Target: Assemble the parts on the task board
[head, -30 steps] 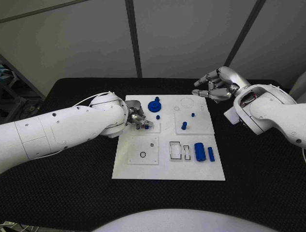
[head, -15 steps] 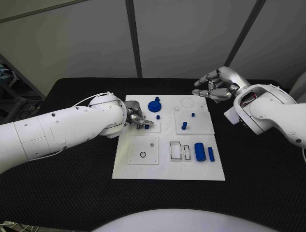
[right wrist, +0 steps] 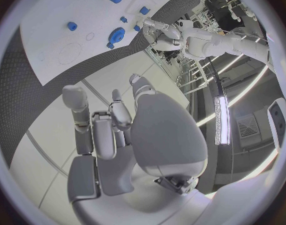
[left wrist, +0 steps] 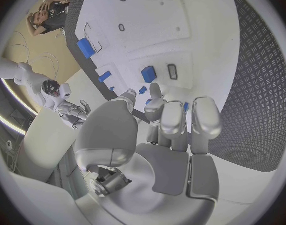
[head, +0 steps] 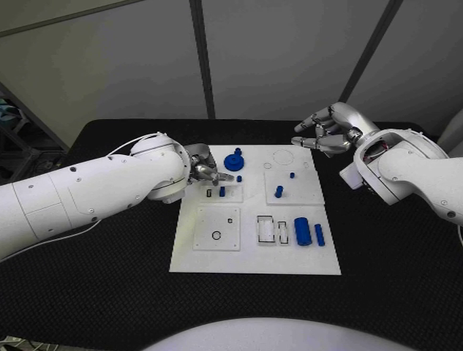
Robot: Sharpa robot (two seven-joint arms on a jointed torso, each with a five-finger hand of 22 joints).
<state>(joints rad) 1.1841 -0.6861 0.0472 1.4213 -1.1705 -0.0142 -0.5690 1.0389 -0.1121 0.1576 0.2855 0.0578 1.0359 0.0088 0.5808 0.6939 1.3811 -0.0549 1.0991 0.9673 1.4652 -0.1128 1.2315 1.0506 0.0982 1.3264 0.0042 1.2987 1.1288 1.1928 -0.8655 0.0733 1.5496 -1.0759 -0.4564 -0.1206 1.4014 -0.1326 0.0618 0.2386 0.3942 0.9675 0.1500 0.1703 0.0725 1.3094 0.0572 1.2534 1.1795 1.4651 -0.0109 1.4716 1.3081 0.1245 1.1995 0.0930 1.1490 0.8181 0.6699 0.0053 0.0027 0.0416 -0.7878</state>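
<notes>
The white task board lies mid-table. My left hand hovers over its far-left corner with fingers extended and nothing in them. Just in front of it a small blue part stands in the board, also seen as a blue part beside a dark slot. A blue gear-like part stands near the hand. Other blue parts: a peg, a thick cylinder and a slim one. My right hand hangs empty above the far-right corner, fingers loosely apart.
Rectangular cut-outs and a small ring hole mark the board's near half. A round outline sits at the far side. Black table surrounds the board, with free room on the near side. My left forearm lies along the board's left.
My left hand has drawn back from the small blue part toward the far-left corner, leaving the part standing alone in the board. The right hand has stayed put.
</notes>
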